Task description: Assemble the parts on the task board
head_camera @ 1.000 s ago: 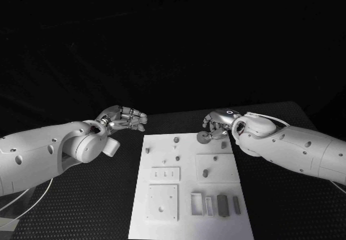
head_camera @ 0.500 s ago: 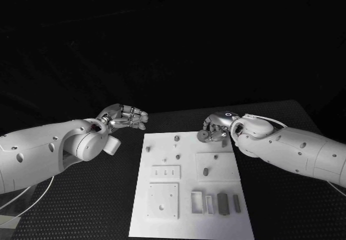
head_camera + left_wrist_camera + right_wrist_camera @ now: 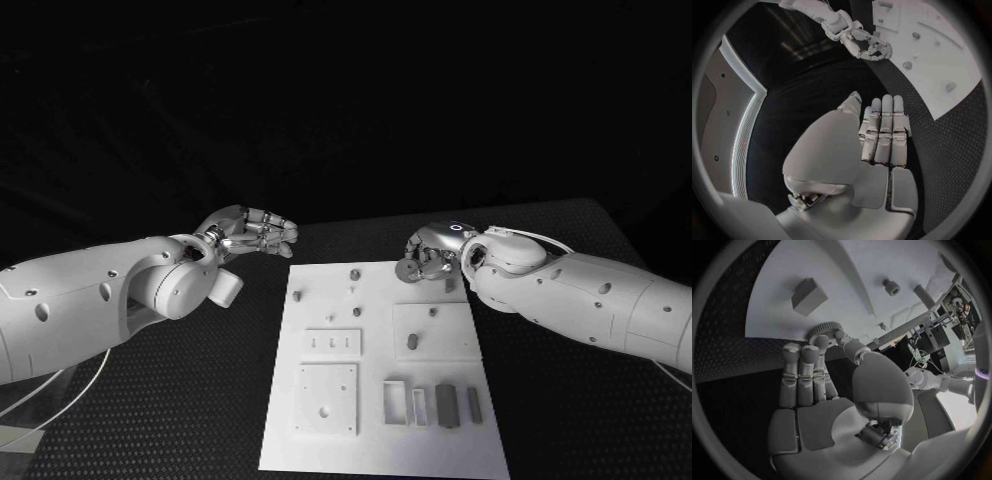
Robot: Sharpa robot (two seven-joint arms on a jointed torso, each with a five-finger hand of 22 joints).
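Small toothed gear (image 3: 408, 270) pinched in the right hand (image 3: 433, 252), held on edge over the far right of the task board (image 3: 368, 440), flat face toward the camera. Grey bars (image 3: 446, 405) lying beside empty white frames at near right, long axes running near to far. Left hand (image 3: 248, 235) off the board's far left, fingers curled, holding nothing.

A black table (image 3: 173, 400) (finely textured top) stands against dark surroundings.
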